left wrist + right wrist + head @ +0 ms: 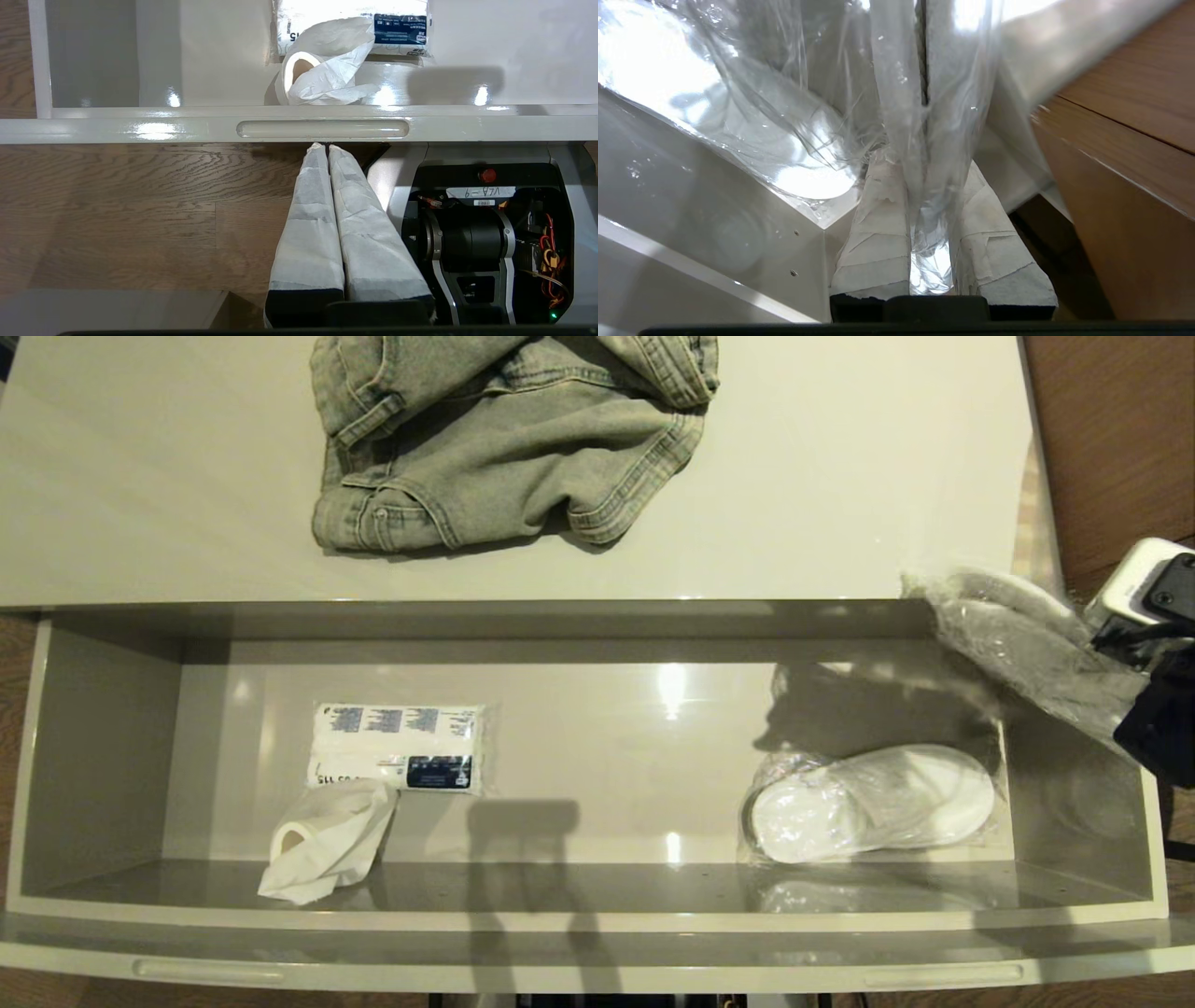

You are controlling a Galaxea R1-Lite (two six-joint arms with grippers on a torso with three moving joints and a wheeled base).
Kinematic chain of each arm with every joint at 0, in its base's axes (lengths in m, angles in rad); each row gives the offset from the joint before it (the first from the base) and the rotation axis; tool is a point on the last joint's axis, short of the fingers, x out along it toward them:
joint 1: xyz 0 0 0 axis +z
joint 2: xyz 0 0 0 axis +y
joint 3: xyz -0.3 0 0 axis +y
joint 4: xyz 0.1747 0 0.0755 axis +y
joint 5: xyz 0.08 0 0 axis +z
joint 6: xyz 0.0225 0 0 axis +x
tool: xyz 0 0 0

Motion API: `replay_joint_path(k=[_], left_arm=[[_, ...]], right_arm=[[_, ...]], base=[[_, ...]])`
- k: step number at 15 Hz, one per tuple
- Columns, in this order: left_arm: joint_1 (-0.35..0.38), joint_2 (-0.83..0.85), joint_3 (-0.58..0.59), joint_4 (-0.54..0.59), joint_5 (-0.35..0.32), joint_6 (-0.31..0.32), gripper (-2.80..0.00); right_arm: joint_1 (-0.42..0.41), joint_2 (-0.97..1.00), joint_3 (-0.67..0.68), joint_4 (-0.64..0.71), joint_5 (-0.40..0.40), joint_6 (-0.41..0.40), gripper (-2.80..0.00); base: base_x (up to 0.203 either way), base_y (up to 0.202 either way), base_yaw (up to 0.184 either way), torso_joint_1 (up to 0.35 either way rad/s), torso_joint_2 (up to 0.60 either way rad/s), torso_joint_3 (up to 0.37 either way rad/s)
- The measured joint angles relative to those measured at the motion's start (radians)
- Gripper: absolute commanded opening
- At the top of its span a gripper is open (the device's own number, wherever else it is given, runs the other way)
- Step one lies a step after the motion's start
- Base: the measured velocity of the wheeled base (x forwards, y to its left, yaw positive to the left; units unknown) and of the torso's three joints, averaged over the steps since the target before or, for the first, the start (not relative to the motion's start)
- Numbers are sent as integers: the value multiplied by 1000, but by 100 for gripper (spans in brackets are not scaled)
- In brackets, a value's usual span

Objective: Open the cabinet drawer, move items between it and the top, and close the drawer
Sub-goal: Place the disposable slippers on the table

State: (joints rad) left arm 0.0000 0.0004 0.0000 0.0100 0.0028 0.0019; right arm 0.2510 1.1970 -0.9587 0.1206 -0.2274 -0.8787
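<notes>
The cabinet drawer (597, 907) stands pulled open below the glossy off-white top (840, 504). One bagged pair of white slippers (873, 803) lies flat on the drawer floor at the right. A second slipper pack (1018, 644) hangs tilted over the drawer's back right corner, level with the top's front edge. My right gripper (1125, 705) is shut on this pack's near end; its crinkly plastic (784, 116) is pinched between the taped fingers of the right gripper (927, 163). My left gripper (323, 147) is shut on nothing, parked just under the drawer front's handle (322, 129).
A blue-printed tissue pack (397, 747) and a white paper roll with a loose end lie in the drawer's left half. Folded grey-green jeans (513, 439) sit at the back middle of the top. Brown wooden furniture (1111, 429) borders the cabinet's right side.
</notes>
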Motion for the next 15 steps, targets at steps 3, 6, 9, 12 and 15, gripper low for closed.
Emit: replay_joint_path(k=[3, 6, 9, 12, 15], left_arm=[[0, 0, 0, 0, 0, 0, -280], [0, 0, 0, 0, 0, 0, -280], [0, 0, 0, 0, 0, 0, -280], [0, 0, 0, -1, 0, -1, -280], [0, 0, 0, -1, 0, 0, -280]], right_arm=[[15, -22, -43, 3, 3, -1, -280], [19, 5, -115, -1, 5, 0, -280], [19, 70, -219, -7, 6, 10, -280], [19, 120, -275, -12, 5, 14, -280], [18, 167, -335, -9, 7, 21, -280]], base=[[0, 0, 0, 0, 0, 0], [0, 0, 0, 0, 0, 0], [0, 0, 0, 0, 0, 0], [0, 0, 0, 0, 0, 0], [0, 0, 0, 0, 0, 0]])
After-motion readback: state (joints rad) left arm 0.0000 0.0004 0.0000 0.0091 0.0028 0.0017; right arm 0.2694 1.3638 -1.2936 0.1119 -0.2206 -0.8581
